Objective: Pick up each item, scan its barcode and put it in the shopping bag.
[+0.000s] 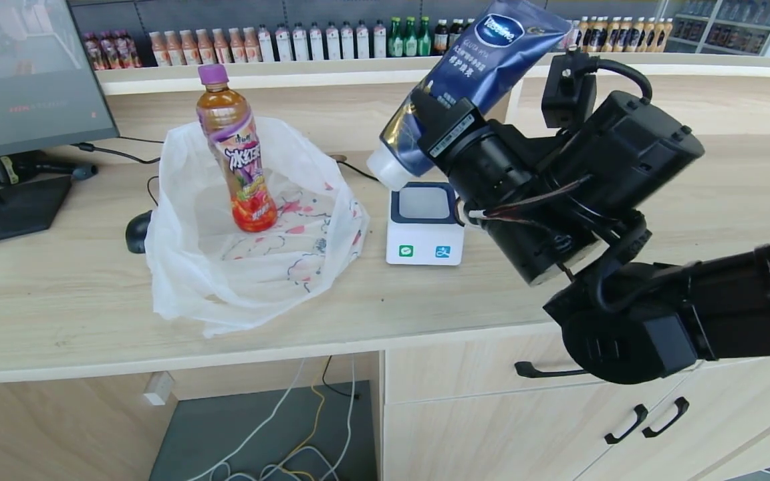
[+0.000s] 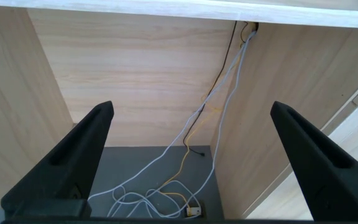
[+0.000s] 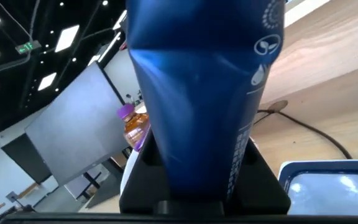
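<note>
My right gripper is shut on a dark blue lotion tube, held tilted with its white cap down just above the white barcode scanner on the counter. In the right wrist view the blue tube sits between my fingers, with the scanner's window beside it. A tea bottle with a purple cap stands upright inside the open white shopping bag, left of the scanner. My left gripper hangs open below the counter, facing cables in the knee space.
A monitor on a stand occupies the counter's left end, with a handheld scanner beside it and a black mouse against the bag. Cables run behind the scanner. Drawers with black handles lie under the counter.
</note>
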Tool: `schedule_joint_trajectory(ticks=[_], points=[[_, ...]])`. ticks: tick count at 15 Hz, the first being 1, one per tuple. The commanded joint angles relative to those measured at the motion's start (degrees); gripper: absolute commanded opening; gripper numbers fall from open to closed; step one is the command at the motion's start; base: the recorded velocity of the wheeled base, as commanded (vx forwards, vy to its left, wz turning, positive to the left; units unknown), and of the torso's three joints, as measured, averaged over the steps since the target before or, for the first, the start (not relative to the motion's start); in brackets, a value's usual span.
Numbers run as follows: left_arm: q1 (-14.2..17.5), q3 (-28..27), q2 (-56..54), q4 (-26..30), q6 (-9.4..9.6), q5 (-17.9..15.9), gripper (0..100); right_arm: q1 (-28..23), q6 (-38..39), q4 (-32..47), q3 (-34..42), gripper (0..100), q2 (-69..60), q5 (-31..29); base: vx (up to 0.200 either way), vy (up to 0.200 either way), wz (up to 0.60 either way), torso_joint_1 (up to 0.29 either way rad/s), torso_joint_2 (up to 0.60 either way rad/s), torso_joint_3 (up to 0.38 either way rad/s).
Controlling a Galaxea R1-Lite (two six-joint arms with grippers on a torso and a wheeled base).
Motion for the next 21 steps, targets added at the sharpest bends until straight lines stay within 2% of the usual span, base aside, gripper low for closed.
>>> schedule_joint_trajectory(ticks=[1, 5, 8, 21], points=[[0.0, 0.0, 0.0, 0.0, -0.10, 0.0, 100, -0.7, 2.7, 3.5, -3.4, 0, 0.7, 0.0, 0.000, 0.000, 0.00, 0.000, 0.00, 0.000], [0.0, 0.0, 0.0, 0.0, -0.01, 0.0, 100, -1.1, 6.8, 8.5, -5.4, 0, 3.3, 0.1, 0.000, 0.000, 0.00, 0.000, 0.00, 0.000], [0.0, 0.0, 0.0, 0.0, -0.10, 0.0, 100, -2.6, 7.2, 8.6, -7.7, 0, 6.1, 0.1, 0.000, 0.000, 0.00, 0.000, 0.00, 0.000], [0.0, 0.0, 0.0, 0.0, -0.01, 0.0, 100, -3.3, 9.6, 7.7, -4.8, 0, 6.1, -0.4, 0.000, 0.000, 0.00, 0.000, 0.00, 0.000]])
